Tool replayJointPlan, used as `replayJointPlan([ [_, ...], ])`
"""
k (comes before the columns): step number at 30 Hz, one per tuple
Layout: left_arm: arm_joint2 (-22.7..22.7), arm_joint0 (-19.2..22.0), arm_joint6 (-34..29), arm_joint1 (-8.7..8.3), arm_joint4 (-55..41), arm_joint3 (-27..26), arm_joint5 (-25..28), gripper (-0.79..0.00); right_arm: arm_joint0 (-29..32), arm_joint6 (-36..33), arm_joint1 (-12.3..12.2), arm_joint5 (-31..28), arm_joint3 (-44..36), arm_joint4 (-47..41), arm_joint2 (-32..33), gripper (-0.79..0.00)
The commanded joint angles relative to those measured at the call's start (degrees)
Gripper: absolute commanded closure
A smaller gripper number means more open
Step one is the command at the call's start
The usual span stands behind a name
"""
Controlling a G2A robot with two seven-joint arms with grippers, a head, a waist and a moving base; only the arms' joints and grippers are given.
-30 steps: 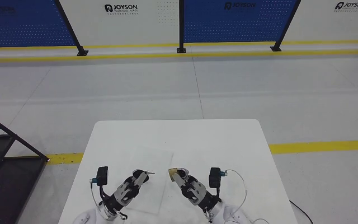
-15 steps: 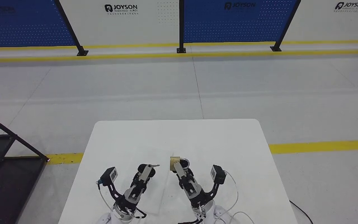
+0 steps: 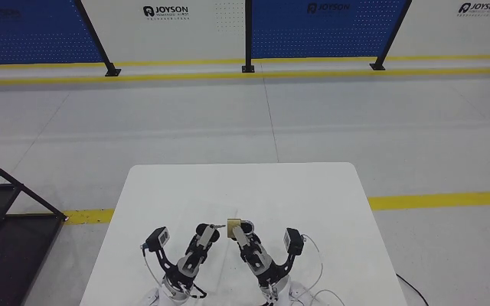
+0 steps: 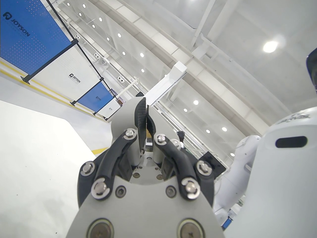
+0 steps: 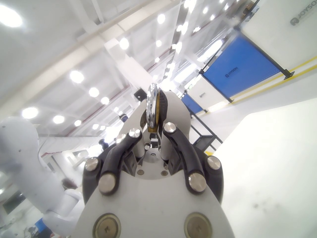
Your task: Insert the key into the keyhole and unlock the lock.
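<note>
Both grippers are held above the near part of the white table [image 3: 306, 191], tilted upward. My left gripper [image 3: 209, 230] [image 4: 145, 118] is shut on the small key [image 3: 220, 226], whose thin metal blade points toward the lock. My right gripper [image 3: 240, 231] [image 5: 155, 111] is shut on the brass padlock [image 3: 234, 224] [image 5: 151, 125]; its chrome shackle [image 5: 151, 97] sticks out past the fingertips. In the top view the key's tip sits right at the padlock's left side; whether it touches or enters the keyhole cannot be told.
The white tabletop stretches ahead of the arms, with its far edge [image 3: 241, 165] toward the grey floor. A black rack [image 3: 19, 206] stands off the table's left side. Blue and white barrier panels [image 3: 321, 27] line the back.
Both grippers have risen and swung inward toward each other. The gap between key and padlock has closed, from well apart to almost meeting.
</note>
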State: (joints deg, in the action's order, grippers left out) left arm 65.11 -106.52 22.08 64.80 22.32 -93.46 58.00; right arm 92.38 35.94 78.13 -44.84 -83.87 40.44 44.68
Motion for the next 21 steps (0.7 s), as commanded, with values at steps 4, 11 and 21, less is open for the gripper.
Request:
replayJointPlan([
  [4,-0.5,0.3,-0.3,-0.46,-0.7,0.2,0.0,0.000,0.0,0.0,0.0,0.0,0.0,0.0,0.0,0.000],
  [11,-1.1,0.5,-0.8,-1.21,-1.5,-0.2,0.0,0.000,0.0,0.0,0.0,0.0,0.0,0.0,0.0,0.000],
  [21,-1.9,0.7,-0.6,-2.13,-2.0,-0.4,0.0,0.000,0.0,0.0,0.0,0.0,0.0,0.0,0.0,0.000],
])
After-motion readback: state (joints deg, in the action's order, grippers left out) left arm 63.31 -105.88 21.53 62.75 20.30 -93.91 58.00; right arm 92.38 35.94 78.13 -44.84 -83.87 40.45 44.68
